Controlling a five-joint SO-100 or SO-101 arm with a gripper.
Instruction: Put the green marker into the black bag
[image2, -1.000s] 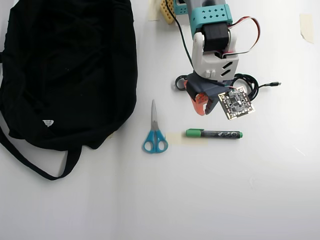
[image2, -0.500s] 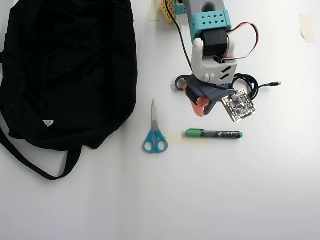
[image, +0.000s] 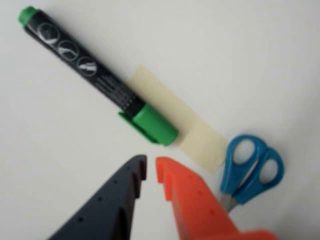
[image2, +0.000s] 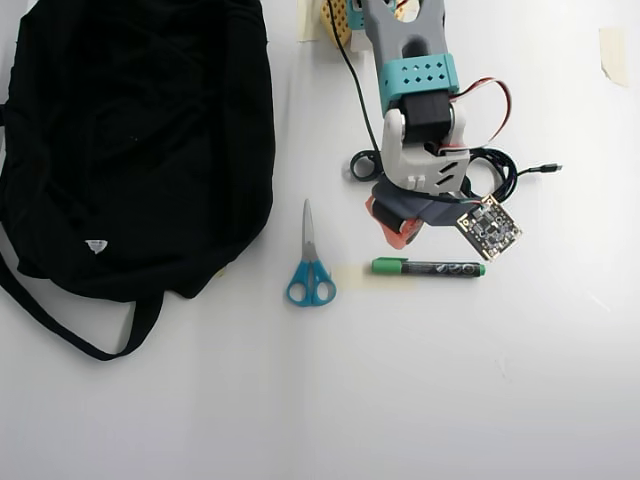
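— The green marker (image2: 428, 267), where is it?

— Flat on the white table (image2: 420, 390), lengthwise left to right in the overhead view, its capped end at the left touching a strip of pale tape (image2: 352, 276). In my wrist view the green marker (image: 100, 76) runs diagonally, cap toward the lower right, its small green end at the upper left, pale round symbols along the dark barrel.

— And your gripper?

— My gripper (image: 150, 170) comes up from the bottom edge of the wrist view: a dark finger on the left, an orange finger (image: 192, 202) on the right. Their tips stand nearly together with only a thin slit between them, and they hold nothing. They sit just short of the cap, not touching it. From overhead, my gripper (image2: 405, 232) is just above the marker's capped end.

— What else lies nearby?

— Blue-handled scissors (image2: 308, 262) to the left of the marker in the overhead view, blades pointing up the picture, handles beside the tape. In the wrist view the scissors (image: 251, 168) show at the right of my orange finger. A coiled black cable (image2: 500, 170) lies under my arm.

— And the black bag?

— The black bag (image2: 130, 140) fills the upper left of the overhead view, well apart from the marker, its strap (image2: 70, 330) looping below it and a tiny white tag (image2: 96, 245) near its lower edge.
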